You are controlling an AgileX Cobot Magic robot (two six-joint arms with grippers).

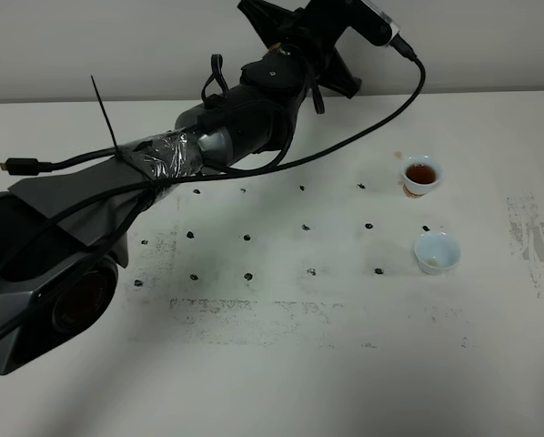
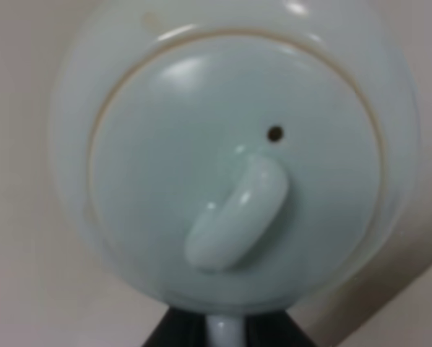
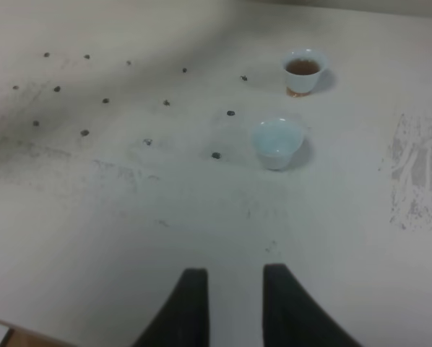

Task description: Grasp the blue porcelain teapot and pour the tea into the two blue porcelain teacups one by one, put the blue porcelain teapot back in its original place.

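Left gripper point(image 2: 225, 329) clenched the blue porcelain teapot point(image 2: 230, 144); right gripper point(image 3: 235, 275) hung released, empty teacup point(image 3: 277, 142) ahead, filled teacup point(image 3: 303, 70) beyond.

text: none readable — labels: none | brands: none | numbers: none — any view

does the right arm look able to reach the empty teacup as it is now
Probably yes: the right gripper is open and empty, and only table lies between it and the empty teacup; the filled teacup stands beyond it.
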